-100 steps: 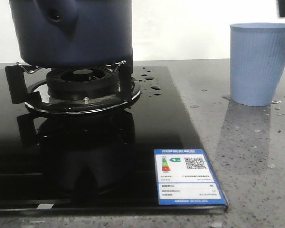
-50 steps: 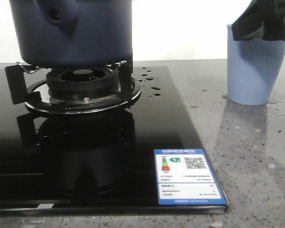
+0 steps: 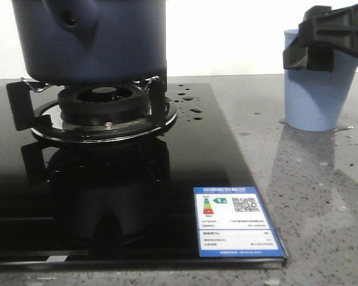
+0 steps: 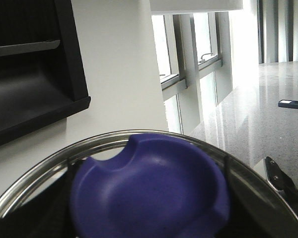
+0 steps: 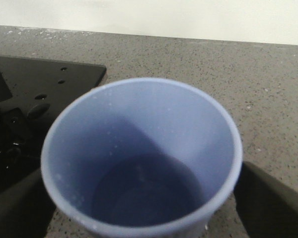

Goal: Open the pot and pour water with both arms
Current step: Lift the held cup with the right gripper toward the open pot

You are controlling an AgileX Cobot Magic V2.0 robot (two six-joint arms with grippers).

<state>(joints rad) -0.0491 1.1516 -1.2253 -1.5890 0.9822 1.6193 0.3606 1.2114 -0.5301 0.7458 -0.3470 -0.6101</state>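
One dark navy pot (image 3: pixel 89 39) sits on the single burner (image 3: pixel 101 107) of one black glass hob (image 3: pixel 185 167). One pale blue ribbed cup (image 3: pixel 313 95) stands right of the hob. One energy label (image 3: pixel 235 221) is stuck on the hob's near right corner.

The large dark navy-blue pot (image 3: pixel 89 39) occupies the black burner grate (image 3: pixel 98 110) at rear left, blocking passage there. The glossy black glass cooktop (image 3: pixel 107 196) in front of it is unobstructed apart from a blue-bordered label (image 3: pixel 235 221) lying flat at its near right corner. The grey speckled stone surface (image 3: pixel 310 202) to the right lies open up to the pale blue ribbed cup (image 3: pixel 313 95). The black right gripper (image 3: pixel 328 37) crowds the cup's rim, its fingers (image 5: pixel 270 206) flanking both sides.
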